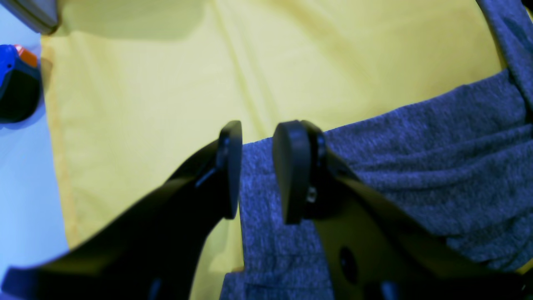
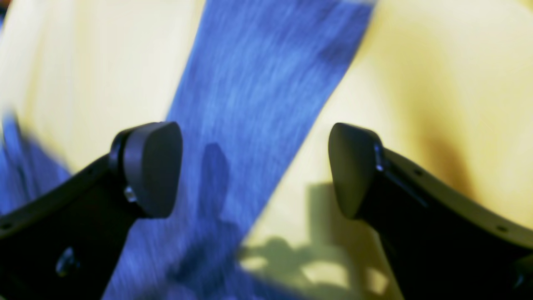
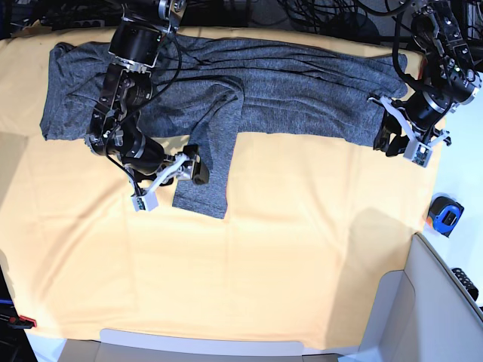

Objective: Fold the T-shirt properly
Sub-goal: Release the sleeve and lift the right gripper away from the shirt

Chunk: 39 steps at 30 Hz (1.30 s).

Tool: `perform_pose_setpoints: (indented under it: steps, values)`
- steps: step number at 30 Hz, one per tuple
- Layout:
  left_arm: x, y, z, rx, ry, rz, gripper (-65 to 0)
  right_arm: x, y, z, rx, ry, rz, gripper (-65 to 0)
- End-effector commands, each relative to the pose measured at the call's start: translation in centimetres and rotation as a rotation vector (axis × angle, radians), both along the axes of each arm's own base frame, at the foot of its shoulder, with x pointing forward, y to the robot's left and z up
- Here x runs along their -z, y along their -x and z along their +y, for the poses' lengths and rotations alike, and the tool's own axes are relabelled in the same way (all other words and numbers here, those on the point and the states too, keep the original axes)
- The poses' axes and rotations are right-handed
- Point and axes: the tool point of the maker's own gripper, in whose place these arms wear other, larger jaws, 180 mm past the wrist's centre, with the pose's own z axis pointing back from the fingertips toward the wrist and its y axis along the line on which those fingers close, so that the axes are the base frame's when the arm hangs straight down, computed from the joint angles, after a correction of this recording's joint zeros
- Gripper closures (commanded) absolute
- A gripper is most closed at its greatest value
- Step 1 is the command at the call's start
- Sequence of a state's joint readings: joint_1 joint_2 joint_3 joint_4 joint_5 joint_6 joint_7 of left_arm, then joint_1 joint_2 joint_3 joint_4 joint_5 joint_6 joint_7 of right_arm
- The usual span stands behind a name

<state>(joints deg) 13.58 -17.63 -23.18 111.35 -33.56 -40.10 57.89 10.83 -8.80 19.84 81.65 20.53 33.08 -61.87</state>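
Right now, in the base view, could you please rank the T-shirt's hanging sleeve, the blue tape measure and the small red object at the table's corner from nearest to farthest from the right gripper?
1. The sleeve: just beside the open right gripper, toward the table's middle.
2. The small red object: at the near corner on the gripper's own side.
3. The blue tape measure: across the yellow cloth, at the opposite edge.

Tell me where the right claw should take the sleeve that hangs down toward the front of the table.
Judging from the base view, grip the sleeve at its cuff end, near the lower left corner. It lies flat and straight on the table cloth, its free edge beside the open right claw. Come in low from the claw's side, one finger slipping under the edge.
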Motion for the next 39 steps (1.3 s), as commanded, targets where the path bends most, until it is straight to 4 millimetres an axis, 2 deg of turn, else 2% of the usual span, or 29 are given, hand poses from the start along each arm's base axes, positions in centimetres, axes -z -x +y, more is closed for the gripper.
perform_pose_setpoints:
  steps: [1,5,10,12,15,22,23,27,29,32,35,39]
  values:
    - [-1.4,-0.8,0.0,0.007,-0.001,-0.054,-16.1,-0.5,-0.7,0.3,0.014,-0.020,-0.023,-53.9]
    - [-1.4,-0.9,-0.2,0.013,0.001,-0.054,-16.1,0.1,-1.3,1.1,0.087,-0.135,-0.007,-53.8]
    - [-0.8,-0.9,-2.0,0.067,0.014,-0.036,-16.0,0.6,-1.5,2.5,0.089,-0.240,0.028,-53.5]
    - [-0.7,-0.8,-2.4,0.079,0.018,-0.031,-15.9,0.6,-1.7,3.1,0.088,-0.279,0.035,-50.1]
    - [-0.6,-0.8,-2.5,0.081,0.018,-0.031,-15.9,0.7,-1.7,3.9,0.091,-0.351,0.053,-39.2]
    - [-0.6,-0.8,-2.5,0.081,0.018,-0.031,-15.8,0.9,-1.9,4.9,0.078,-0.390,0.074,-2.6]
    - [-0.6,-0.8,-2.5,0.081,0.018,-0.031,-15.8,0.5,-1.9,5.7,0.046,-0.381,0.066,0.0]
    - [-1.0,-1.0,-2.1,0.067,0.019,-0.048,-15.8,-2.3,-1.7,9.8,-0.122,-0.313,-0.016,0.0]
    - [-2.2,-1.5,-0.8,0.030,0.015,-0.092,-15.8,-3.7,-1.1,12.4,-0.235,-0.243,-0.067,0.0]
    - [-3.8,-2.2,1.2,-0.058,0.028,-0.162,-15.8,-4.6,0.1,15.7,-0.390,-0.087,-0.146,0.0]
    - [-5.3,-2.1,4.1,-0.149,0.011,-0.207,-15.8,-5.4,2.1,19.7,-0.562,0.064,-0.256,0.0]
    - [-6.5,-1.9,6.4,-0.219,-0.007,-0.246,-15.8,-5.5,5.2,23.9,-0.708,0.225,-0.332,0.0]
